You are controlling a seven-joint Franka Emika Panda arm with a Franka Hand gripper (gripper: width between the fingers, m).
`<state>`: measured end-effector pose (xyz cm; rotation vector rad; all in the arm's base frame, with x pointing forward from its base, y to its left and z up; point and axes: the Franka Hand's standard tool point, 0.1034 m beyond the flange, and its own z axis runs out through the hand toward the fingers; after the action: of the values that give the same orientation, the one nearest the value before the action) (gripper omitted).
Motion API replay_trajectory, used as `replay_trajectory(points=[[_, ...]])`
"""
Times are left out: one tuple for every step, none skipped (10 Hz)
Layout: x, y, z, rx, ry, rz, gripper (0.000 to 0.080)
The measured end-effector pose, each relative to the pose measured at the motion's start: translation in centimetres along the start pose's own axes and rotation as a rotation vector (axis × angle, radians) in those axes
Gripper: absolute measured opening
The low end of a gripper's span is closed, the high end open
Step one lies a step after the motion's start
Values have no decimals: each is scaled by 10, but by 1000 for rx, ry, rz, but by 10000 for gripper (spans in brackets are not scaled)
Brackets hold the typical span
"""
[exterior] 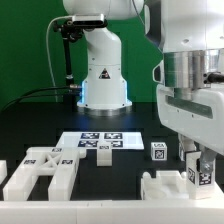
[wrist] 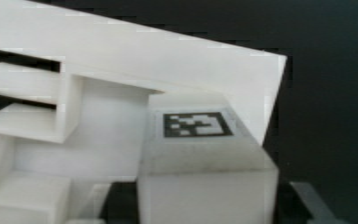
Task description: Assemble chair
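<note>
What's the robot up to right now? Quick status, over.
Gripper closed on the part at exterior view's right. Slotted panel and small post lie apart, unjoined. Nothing seen in the way.

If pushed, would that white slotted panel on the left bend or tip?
Probably stiff: the slotted panel looks thick and blocky. Lying flat, it seems unlikely to tip; it would likely slide on the black table.

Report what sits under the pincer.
Under the pincer lies a white blocky chair part; the wrist view shows a tagged block against a flat panel. The pincer covers the part's end at the exterior view's right, and grips the tagged block.
</note>
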<state>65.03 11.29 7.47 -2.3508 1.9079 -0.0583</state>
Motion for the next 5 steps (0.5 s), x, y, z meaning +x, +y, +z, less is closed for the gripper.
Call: replay_trajectory(points=[[0, 0, 0, 0, 0, 0, 288], [0, 0, 0, 1, 0, -45, 288], [-1, 0, 1, -2, 5, -126, 535], [-5, 0, 1, -5, 9, -314, 535], [-8, 1, 2, -13, 13, -536, 613]])
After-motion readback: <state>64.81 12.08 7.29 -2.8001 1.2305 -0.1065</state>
